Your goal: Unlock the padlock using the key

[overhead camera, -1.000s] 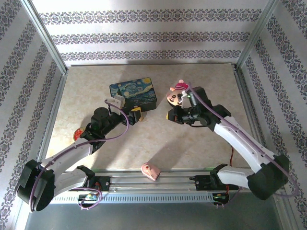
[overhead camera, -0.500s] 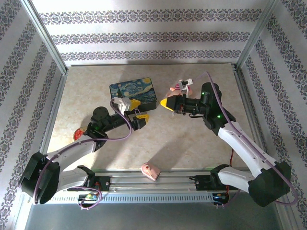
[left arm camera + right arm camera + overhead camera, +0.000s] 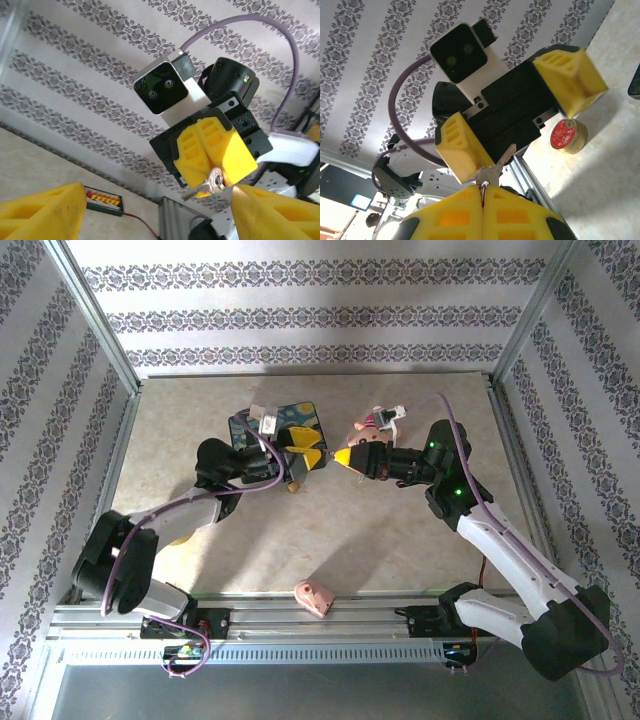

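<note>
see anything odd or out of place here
The right gripper pinches the key in mid-air, aimed at the left gripper, whose fingers are spread with nothing between them, odd for an unlocking. A pink wedge lies at the table's near edge, against the rail.

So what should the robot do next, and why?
Probably ease the left gripper forward and close it on the key. The right gripper is shut on its ring end; the left one is open and faces it, with the key poking toward it.
</note>
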Tool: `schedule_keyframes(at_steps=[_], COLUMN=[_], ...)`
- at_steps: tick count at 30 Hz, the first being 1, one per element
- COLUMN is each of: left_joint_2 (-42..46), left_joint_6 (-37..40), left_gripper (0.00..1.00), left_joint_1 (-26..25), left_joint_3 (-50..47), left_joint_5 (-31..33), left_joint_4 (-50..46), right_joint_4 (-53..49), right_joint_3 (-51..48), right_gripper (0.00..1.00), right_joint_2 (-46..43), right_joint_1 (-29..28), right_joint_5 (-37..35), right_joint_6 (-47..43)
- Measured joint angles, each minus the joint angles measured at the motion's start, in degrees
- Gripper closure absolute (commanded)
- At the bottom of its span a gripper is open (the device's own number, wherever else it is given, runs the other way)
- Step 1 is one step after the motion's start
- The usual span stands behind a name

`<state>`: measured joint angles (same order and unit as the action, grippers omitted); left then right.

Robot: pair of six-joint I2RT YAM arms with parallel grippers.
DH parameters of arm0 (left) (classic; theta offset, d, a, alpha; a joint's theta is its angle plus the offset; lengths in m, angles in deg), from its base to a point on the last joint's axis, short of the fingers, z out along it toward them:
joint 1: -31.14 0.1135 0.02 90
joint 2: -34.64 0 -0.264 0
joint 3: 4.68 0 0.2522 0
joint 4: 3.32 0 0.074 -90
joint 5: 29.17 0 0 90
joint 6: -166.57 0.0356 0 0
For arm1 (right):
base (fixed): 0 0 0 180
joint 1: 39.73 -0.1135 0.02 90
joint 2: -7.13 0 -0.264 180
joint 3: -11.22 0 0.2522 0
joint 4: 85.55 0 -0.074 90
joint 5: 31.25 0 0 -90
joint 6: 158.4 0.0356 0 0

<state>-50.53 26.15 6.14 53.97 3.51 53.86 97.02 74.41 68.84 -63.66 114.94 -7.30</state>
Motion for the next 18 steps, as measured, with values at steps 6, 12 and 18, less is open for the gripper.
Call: schedule_keyframes(at_steps=[6,12,18], left_joint_2=[-1.38,-1.38,-1.42], left_joint_6=[-7.43,-10.29,-11.67], left_gripper=[0.23,0.24,0.27], left_joint_1=[0.00,0.00,0.00], left_joint_3=[1.25,3.02,4.00], left_joint_5=[-2.82,-3.96,-4.07], left_joint_4=[4.72,6.32,6.78], right_joint_4=[4.04,7.15,9.44], right_joint_3=[-0.55,-1.18,-1.18], right_gripper=[1.00,1.00,1.00], right_joint_2=[-0.04,-0.09,-0.04], right_joint_1=[-0.35,-0.87,-1.75], right_joint_5=[0.04,-0.39,-1.31], right_joint_6=[1.86,3.78,5.20])
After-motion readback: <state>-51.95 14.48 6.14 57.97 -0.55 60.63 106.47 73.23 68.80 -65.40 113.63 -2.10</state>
